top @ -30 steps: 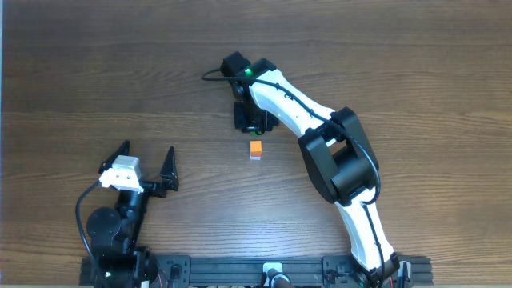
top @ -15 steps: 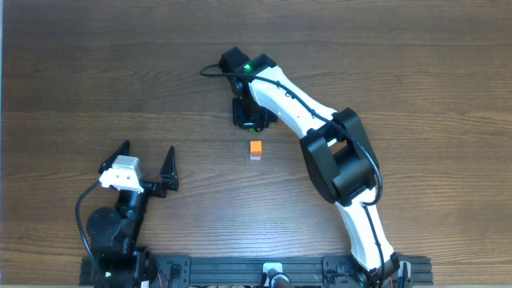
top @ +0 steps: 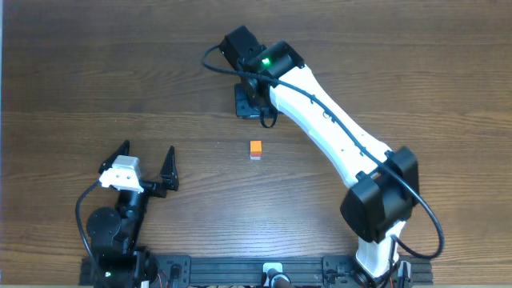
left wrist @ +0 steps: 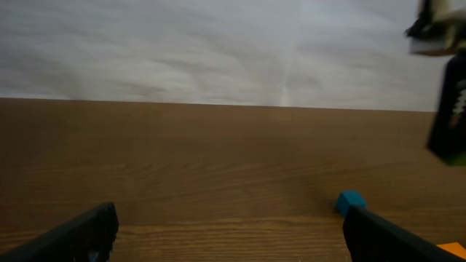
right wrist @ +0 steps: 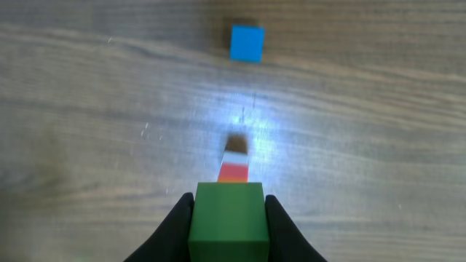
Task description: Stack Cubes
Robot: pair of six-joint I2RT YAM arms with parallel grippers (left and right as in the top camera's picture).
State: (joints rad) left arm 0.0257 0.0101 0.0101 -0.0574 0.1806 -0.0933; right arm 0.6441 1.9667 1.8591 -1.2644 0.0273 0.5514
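one green cube (right wrist: 226, 218), four other cubes (right wrist: 247, 43)

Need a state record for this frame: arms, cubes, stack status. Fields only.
right end effector: shut on green cube, held above the table
left end effector: open, holding nothing, near its base
orange cube: sits on top of red cube, mid-table
blue cube: alone on the table, apart from the stack
stack status: three high, green cube not yet placed
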